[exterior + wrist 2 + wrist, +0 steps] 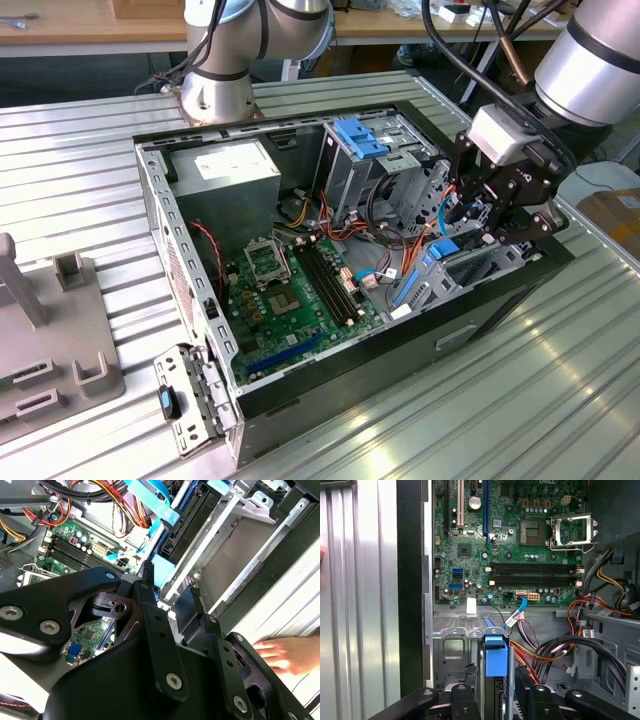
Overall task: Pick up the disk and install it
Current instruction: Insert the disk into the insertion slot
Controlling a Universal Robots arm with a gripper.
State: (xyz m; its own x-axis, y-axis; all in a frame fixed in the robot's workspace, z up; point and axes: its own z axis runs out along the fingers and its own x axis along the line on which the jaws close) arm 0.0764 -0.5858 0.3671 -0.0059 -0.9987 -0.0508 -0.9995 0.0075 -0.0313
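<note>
The end effector (492, 700) is part open and holds nothing, with the disk (495, 657) edge-on ahead of it. Its long axis points straight ahead into the drive bay (452, 647).

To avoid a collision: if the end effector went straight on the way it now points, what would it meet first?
Most likely the flat grey-metal disk with its bright blue plastic frame, standing edge-on directly ahead of the end effector, at the grey sheet-metal drive cage. How close they are I cannot tell.
</note>
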